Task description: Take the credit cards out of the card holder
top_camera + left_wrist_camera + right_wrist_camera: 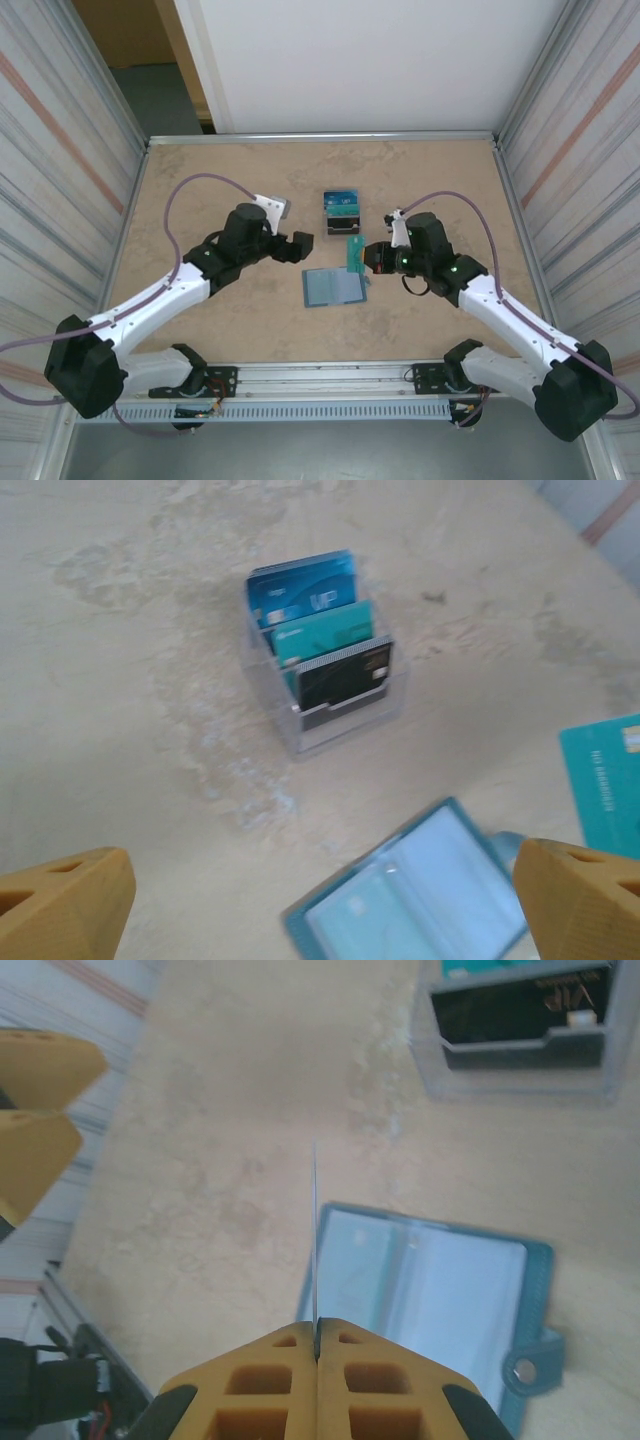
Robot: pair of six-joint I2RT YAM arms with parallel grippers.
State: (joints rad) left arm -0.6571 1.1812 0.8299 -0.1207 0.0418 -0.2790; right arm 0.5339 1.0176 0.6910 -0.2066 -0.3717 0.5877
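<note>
From above, the open card holder (335,287) is seen flat on the table (200,190), near its middle. Just beyond it, a teal credit card (354,250) is pinched by the right gripper (362,256). The left gripper (300,247) is spread wide. At the left wrist, a clear card stand (325,660) is seen farther off. At the right wrist, the card (316,1250) is seen edge-on.

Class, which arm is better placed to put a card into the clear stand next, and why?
Right: the right gripper is shut on a teal card close to the stand; the left gripper is open and empty.
</note>
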